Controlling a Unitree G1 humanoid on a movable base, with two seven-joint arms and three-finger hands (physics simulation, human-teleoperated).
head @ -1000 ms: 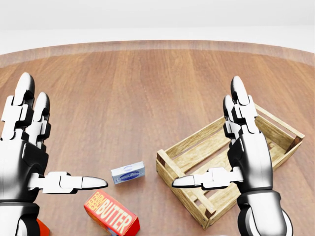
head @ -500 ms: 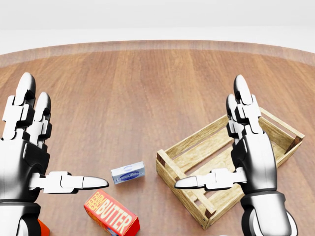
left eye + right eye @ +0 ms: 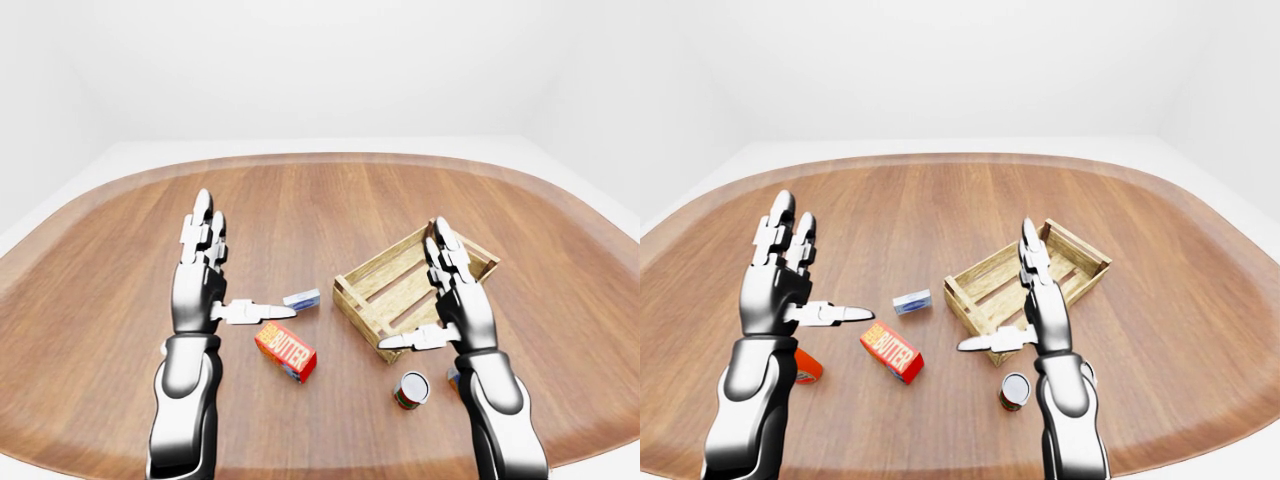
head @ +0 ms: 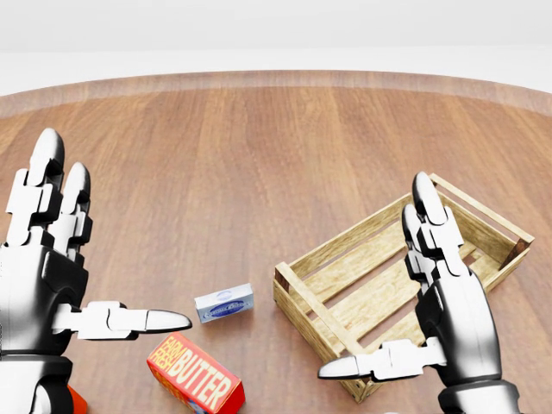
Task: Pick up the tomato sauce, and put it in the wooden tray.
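Red-labelled tomato sauce can (image 3: 411,389) stands upright beside the spread right hand (image 3: 455,305), below the wooden tray (image 3: 385,272).

Wooden table (image 3: 320,200) with tray (image 3: 415,285), butter box (image 3: 286,351), tomato sauce can (image 3: 410,389).

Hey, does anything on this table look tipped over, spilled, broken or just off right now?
No: the small can near the bottom of the left-eye view, below the wooden tray, stands upright. Nothing looks spilled or broken. The butter box lies flat; both hands are open and empty.
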